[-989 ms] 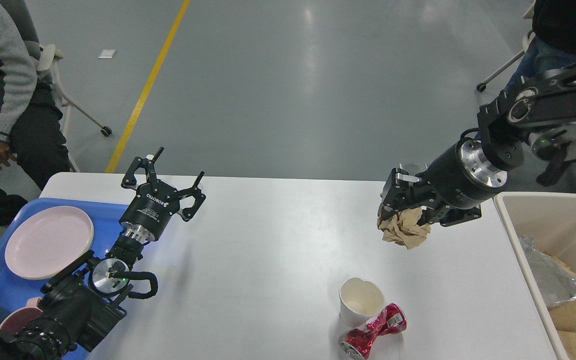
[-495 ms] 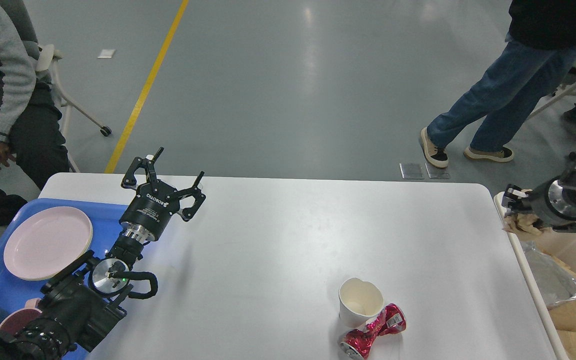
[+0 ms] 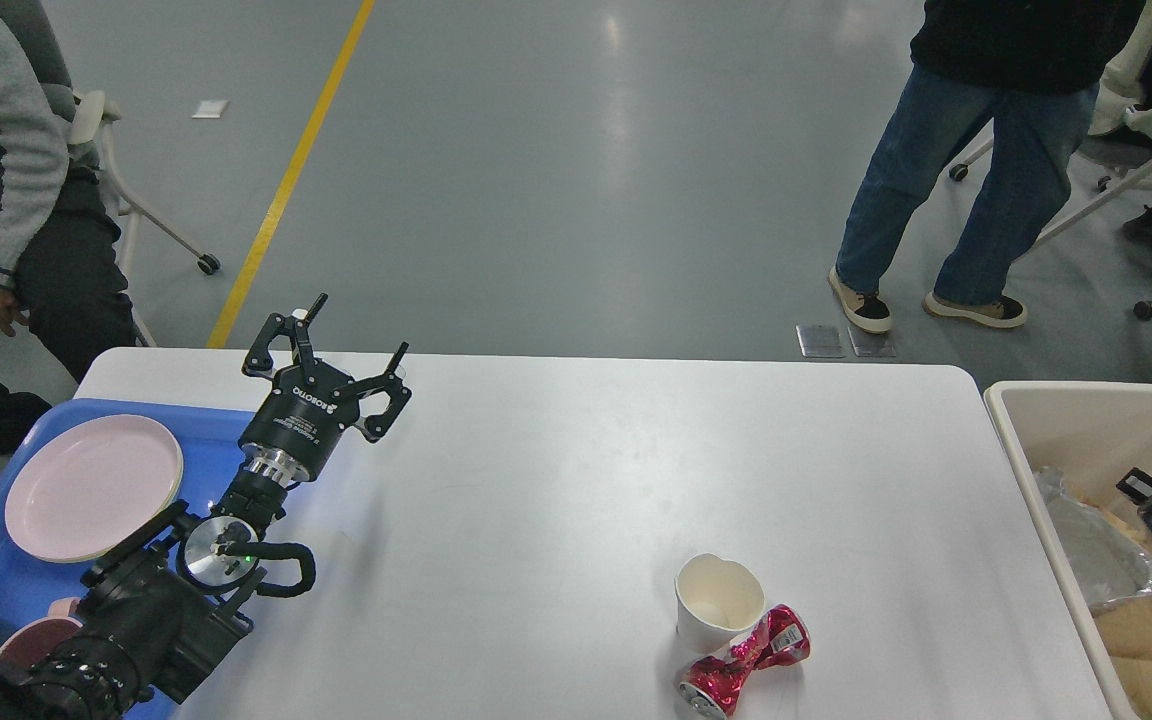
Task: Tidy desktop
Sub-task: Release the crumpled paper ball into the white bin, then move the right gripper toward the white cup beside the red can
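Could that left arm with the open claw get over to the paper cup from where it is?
Probably yes: the left gripper is open, and only bare desktop lies between it and the paper cup. The crushed can touches the cup's near side.

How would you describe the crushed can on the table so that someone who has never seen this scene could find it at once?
Start at the wide white desktop and look to its near edge, right of centre. There a white paper cup stands upright, and the crushed can lies on its side against the cup's base. It is the only shiny red thing there, pinched in at the middle.
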